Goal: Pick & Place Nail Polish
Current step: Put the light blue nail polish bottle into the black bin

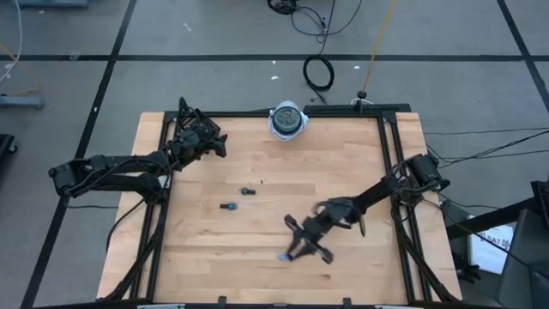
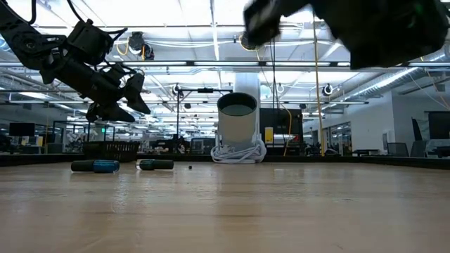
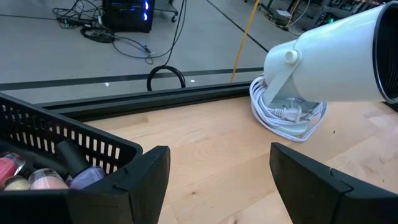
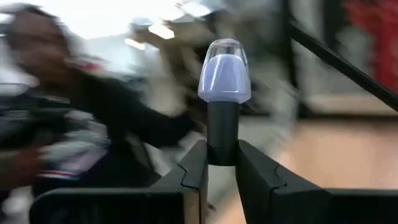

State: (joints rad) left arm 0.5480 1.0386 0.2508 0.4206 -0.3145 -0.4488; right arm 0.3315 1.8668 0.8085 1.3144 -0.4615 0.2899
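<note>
My right gripper [image 4: 222,158] is shut on a lavender nail polish bottle [image 4: 224,71], above the table's near middle [image 1: 298,245]. Two more bottles lie on their sides on the wood left of centre: a blue one [image 1: 228,207] [image 2: 104,166] and a dark one [image 1: 248,191] [image 2: 156,164]. My left gripper [image 3: 217,168] is open and empty, raised above the far left of the table [image 1: 214,142], beside a black basket [image 3: 56,134]. The basket holds several bottles [image 3: 43,180]. My right gripper pinches the bottle's dark cap [image 4: 222,134] between its two fingers, at their free ends. The lavender glass body sticks straight out past the fingertips, away from the gripper. The bottle is lifted clear of the table.
A white lamp-like device [image 1: 288,120] [image 3: 336,62] with a coiled white cord stands at the far edge's middle. Black rails [image 1: 390,172] frame the table. Bare wood lies between the loose bottles and the right gripper.
</note>
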